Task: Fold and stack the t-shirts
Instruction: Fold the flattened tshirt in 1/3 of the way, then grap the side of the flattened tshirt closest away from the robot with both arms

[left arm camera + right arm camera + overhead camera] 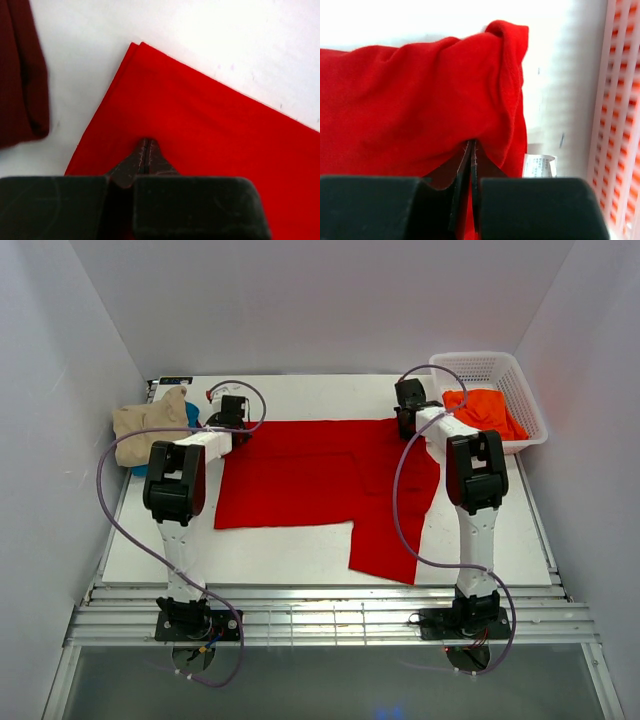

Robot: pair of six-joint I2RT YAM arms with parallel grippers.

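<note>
The bright red t-shirt [310,480] lies spread flat across the white table, one sleeve [385,545] reaching toward the near edge. My left gripper [232,423] is at the shirt's far left corner. In the left wrist view its jaws are shut, tips [145,144] pressed into the flat red cloth [210,130]. My right gripper [405,420] is at the far right corner. There the jaws [471,147] are shut on a bunched fold of the red t-shirt [420,100], with cloth showing between the fingers.
A tan t-shirt [150,422] lies on a teal blue one [193,416] at the far left. A dark red shirt [22,75] lies just left of the red corner. The white lattice basket [500,365] at the far right holds an orange t-shirt [485,412]. A white label [538,166] lies by the right fingers.
</note>
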